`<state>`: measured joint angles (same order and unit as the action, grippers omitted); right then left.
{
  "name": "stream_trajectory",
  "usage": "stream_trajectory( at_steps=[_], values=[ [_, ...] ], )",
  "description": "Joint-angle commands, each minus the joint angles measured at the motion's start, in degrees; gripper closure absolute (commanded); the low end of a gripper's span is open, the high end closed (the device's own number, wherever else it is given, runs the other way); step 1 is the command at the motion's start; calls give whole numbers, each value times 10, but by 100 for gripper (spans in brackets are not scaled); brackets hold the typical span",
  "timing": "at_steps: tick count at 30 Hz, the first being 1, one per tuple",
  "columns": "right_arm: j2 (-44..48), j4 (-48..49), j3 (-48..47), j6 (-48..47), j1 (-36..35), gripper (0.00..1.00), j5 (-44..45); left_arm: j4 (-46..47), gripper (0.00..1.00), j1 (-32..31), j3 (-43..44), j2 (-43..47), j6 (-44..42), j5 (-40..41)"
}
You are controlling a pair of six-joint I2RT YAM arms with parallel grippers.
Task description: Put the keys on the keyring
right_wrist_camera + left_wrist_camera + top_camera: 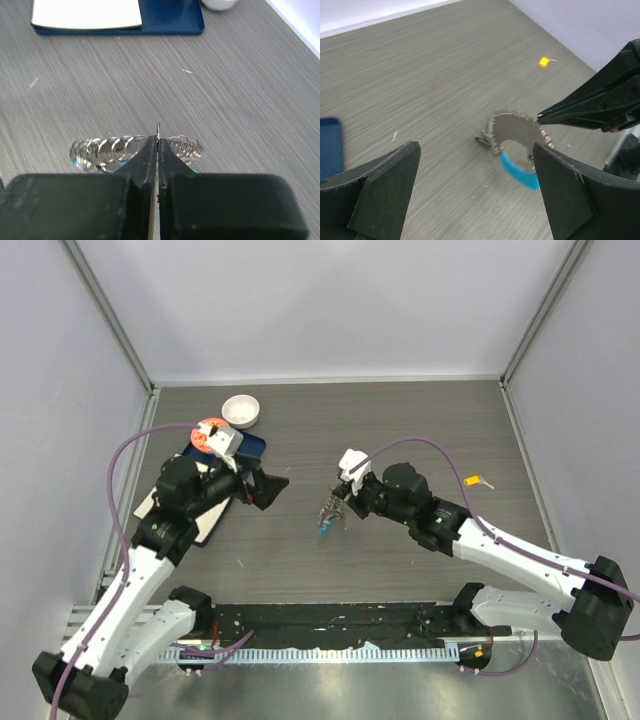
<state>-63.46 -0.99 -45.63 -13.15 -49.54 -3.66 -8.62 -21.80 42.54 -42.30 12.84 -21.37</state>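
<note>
Two arms, one ring, and only one of them is doing anything useful right now. The right gripper [335, 502] has its jaws pinched together on the top edge of the keyring [328, 516]. In its own wrist view the tips meet right on the metal coil, so that counts as a firm clamp to me. The ring is held upright around mid-bench with the blue plastic piece [520, 172] at the bottom. Can't tell whether that blue bit touches the bench [420, 420] or hangs off it.

The left gripper [270, 485] is spread as wide as it goes, holding nothing, and aimed at the ring from just beside it.

I'd call this the "present the ring" step: ring held steady, no key in hand yet. There's a bit of green and something dark at the ring's left edge, maybe a key already on, but it's too blurry to say. One yellow-tagged key [480, 481] lies well apart, over by the right wall.

The next move probably calls for the left arm either to brace the ring or go fetch a key. That's a fiddly pinch on a thin flat thing, and then the key's hole has to line up with the ring's end.
</note>
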Motion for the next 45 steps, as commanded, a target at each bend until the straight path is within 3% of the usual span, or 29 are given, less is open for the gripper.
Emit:
stream_trajectory(
  at_steps=[1,7,15,23,26,30,34,38,45],
  values=[
    [40,121,14,36,-3,99,-50,57,0,-12,54,-70,-24,-141],
    [44,135,33,39,-2,99,-91,58,0,-34,69,-135,-57,-200],
    [28,159,61,48,-2,99,-130,45,14,-48,26,-137,-169,-246],
    [21,156,70,44,-2,99,-166,26,17,-62,8,-147,-223,-285],
    [16,156,68,44,-3,99,-178,8,24,-75,14,-164,-241,-279],
    [11,155,66,41,-2,99,-192,5,44,-81,15,-170,-261,-277],
    [4,148,61,37,-2,99,-205,5,52,-82,23,-179,-267,-290],
    [0,149,60,34,-2,99,-212,5,73,-84,31,-197,-267,-306],
    [-4,156,56,33,-2,99,-215,-3,74,-90,32,-206,-270,-308]
  ],
)
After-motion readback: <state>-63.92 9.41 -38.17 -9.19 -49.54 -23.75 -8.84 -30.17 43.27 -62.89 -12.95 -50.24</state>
